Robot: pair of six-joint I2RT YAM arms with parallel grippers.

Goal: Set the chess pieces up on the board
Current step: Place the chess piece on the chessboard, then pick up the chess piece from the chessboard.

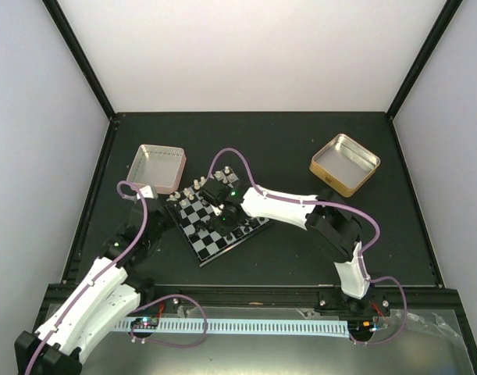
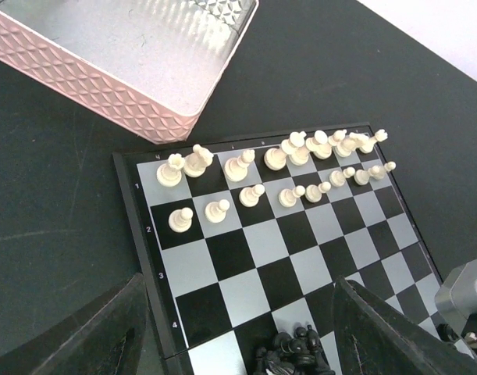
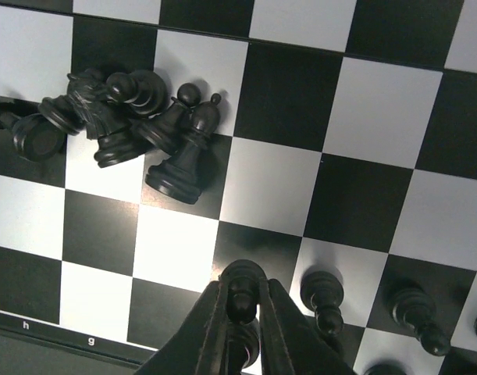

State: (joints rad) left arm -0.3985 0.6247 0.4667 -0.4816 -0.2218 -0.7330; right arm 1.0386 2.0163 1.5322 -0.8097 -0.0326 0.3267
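Fingers of the right gripper are pressed together on the head of one black pawn. They hold it upright near the lettered edge of the board, and I cannot tell if the foot of the pawn touches the square or hangs just above it. Just beside it, along the same edge, other black pawns stand in a row. Further in on the board lies a heap of black pieces, several on their sides and touching one another. At the opposite edge of the board the white pieces stand in two rows. The left gripper hangs over the board with its fingers spread wide and nothing between them. A pink tin sits just beyond the white corner of the board, and a gold tin is well apart from the board on the other side. As I judge it, three things can go wrong. If the fingers open before the pawn stands flat, such a small piece can tip and roll. When the fingers spread, one of them can push the neighbour pawn, because it is so near. A lift that is not straight can drag the pawn off its square or towards the heap.
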